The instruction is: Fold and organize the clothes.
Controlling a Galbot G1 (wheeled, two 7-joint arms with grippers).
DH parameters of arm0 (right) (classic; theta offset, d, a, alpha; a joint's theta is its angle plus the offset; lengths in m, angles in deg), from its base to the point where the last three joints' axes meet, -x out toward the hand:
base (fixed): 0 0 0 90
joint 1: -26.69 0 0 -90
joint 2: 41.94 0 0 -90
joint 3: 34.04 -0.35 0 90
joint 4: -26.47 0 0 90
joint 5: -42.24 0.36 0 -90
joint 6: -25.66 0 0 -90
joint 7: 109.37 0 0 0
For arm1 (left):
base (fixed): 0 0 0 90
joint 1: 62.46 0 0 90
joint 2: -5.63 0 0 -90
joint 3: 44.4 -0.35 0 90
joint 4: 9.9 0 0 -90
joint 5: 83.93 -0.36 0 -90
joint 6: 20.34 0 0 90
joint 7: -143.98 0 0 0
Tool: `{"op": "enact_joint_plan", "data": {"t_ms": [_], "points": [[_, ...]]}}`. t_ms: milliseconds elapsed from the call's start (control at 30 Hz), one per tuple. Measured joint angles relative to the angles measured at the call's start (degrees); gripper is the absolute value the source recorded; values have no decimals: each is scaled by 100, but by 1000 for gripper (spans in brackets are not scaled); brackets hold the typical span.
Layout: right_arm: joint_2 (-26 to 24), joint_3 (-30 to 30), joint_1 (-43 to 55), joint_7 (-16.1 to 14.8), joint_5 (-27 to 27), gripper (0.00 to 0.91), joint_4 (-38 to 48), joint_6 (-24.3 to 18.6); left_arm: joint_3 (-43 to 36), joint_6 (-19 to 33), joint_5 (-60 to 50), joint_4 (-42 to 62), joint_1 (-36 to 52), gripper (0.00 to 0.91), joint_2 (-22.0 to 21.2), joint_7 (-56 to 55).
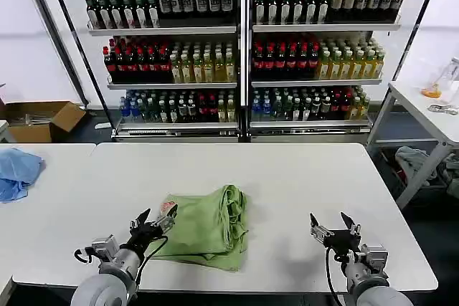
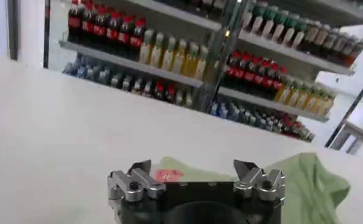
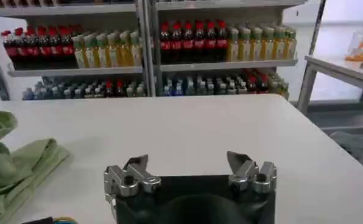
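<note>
Hovering with both sets of jaws spread wide, our left gripper (image 1: 156, 221) sits at the folded green shirt's (image 1: 209, 228) near-left edge on the white table (image 1: 301, 177), our right gripper (image 1: 333, 228) well apart.

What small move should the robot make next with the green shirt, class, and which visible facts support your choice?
Probably the left claw should ease forward and close on the near left edge of the green shirt. It sits open right at that edge, and the shirt lies folded mostly flat, gathered at its right side, on the white table. The right claw, also open, waits apart over bare table.
</note>
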Motion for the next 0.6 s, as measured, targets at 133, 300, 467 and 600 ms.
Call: {"op": "enact_joint_plan", "data": {"t_ms": [133,300,467,600], "points": [[-6,-33,-4,1,1,907,-1,-1,-33,-76,59,211,47,907,-31,58],[-13,-64,-6,6,4,907,-8,-1,-55,-129,150,462,126,907,-72,125],[-9,-80,-18,16,5,907,-27,2,-99,-151,215,678,225,877,-127,153],[3,-117,-44,19,6,907,-55,4,-141,-156,303,799,310,141,-173,217]]}}
